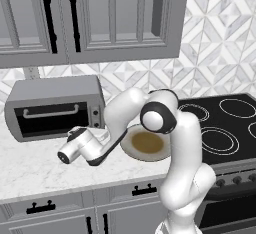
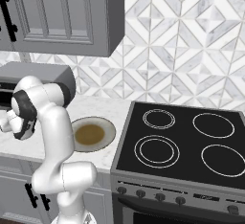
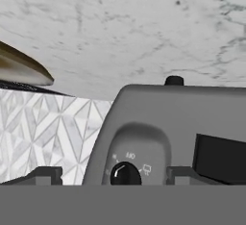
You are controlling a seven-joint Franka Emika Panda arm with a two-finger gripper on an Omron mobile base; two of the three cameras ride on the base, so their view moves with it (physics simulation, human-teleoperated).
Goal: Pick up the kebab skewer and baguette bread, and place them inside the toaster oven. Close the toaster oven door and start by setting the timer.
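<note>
The toaster oven (image 1: 55,105) stands on the counter at the left. The toaster oven door (image 1: 50,118) is up and closed, its bar handle across the dark glass. My gripper (image 1: 80,130) is right in front of the knob panel on the oven's right side. The hand view is upside down. There my gripper (image 3: 115,175) is open, and a dark round knob (image 3: 126,173) sits between its fingertips (image 3: 45,175), which stand clear of it on both sides. The kebab skewer and the baguette bread are out of view.
A round beige plate (image 1: 145,143) with a brown centre lies bare on the marble counter (image 1: 35,170), just right of the oven. A black stovetop (image 2: 186,141) with several rings takes up the right. Grey wall cabinets (image 1: 90,18) hang above the oven.
</note>
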